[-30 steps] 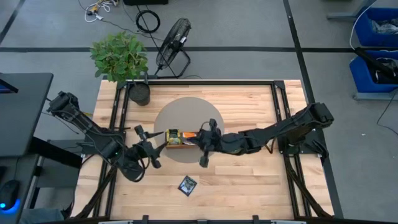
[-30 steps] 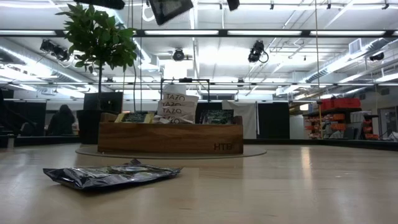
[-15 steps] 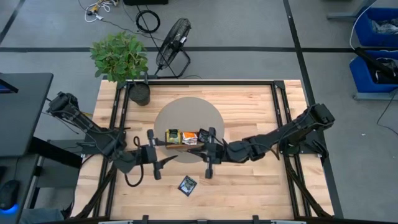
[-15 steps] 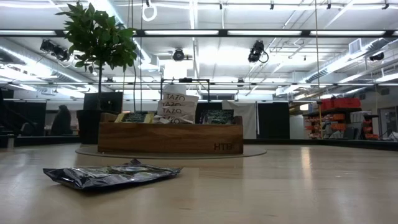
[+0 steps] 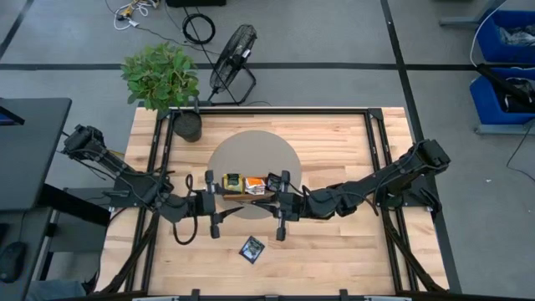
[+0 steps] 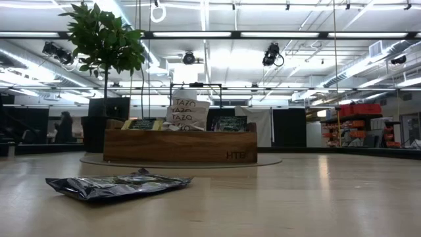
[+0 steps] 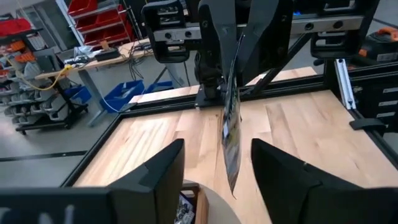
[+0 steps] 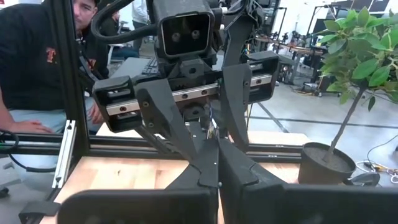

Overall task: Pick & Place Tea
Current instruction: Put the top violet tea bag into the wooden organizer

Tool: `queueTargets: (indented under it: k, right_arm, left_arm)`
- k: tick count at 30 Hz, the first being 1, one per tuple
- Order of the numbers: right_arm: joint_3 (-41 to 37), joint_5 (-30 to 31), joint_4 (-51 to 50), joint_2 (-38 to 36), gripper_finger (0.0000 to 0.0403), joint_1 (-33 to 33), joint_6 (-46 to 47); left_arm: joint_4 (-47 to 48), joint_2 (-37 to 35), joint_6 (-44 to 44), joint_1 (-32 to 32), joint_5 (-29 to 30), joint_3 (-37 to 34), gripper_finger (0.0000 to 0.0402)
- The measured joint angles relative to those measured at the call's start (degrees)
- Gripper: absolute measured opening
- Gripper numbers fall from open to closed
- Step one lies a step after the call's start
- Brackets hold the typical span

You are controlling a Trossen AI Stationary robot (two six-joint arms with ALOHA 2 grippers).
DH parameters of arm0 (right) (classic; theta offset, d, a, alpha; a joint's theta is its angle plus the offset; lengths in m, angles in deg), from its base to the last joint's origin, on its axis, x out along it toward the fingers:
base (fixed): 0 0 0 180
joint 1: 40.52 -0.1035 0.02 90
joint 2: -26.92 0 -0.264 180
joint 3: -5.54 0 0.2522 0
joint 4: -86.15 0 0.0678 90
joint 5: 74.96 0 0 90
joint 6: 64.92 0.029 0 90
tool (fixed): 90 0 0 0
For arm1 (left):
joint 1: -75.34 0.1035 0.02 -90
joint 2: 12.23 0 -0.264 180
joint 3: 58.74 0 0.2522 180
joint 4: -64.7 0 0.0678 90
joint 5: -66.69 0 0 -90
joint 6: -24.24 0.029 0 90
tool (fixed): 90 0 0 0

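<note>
Hand-over of one tea sachet at the centre of the high view, just below the wooden tray (image 6: 177, 146). The right gripper (image 8: 217, 174) is closed on the upper edge of a sachet (image 7: 231, 143), which hangs edge-on, thin and slightly curled, at the middle of the left wrist view. The left gripper (image 7: 217, 155) faces it with its fingers (image 7: 163, 163) spread to either side of the sachet and touching neither face.

A second, dark navy sachet (image 5: 252, 247) lies loose on the table (image 5: 334, 242), lower centre of the high view and lower left of the low view. Further sachets (image 6: 187, 108) stand in the tray, which sits on a round mat (image 5: 251, 150). A person (image 8: 25, 62) sits beyond the frame, upper left of the right wrist view.

Risks, as judged from this pose:
- The sachet hangs nearer one left finger than the other — an off-centre close may fold or push it rather than pinch it flat.
- If the right gripper lets go before the left has a firm hold, the sachet would likely drop to the table beside the tray.
- The two grippers stand very near each other; a small misalignment could bring the fingers into contact.
- The paper is light and limp, so a grip on its lower corner alone may let it slip or swing.
</note>
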Motion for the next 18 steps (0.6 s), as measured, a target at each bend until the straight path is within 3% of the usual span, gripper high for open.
queueTargets:
  k: [13,18]
  right_arm:
    - [-0.02,0.0,-2.41,0.04,0.0,1.51,2.99]
    - [0.0,-0.3,-2.81,0.07,0.0009,1.55,2.99]
  left_arm:
    - [1.45,0.0,0.71,0.0,0.07,0.0,0.0022]
    - [2.75,0.0,0.72,0.0,0.09,0.0,0.0008]
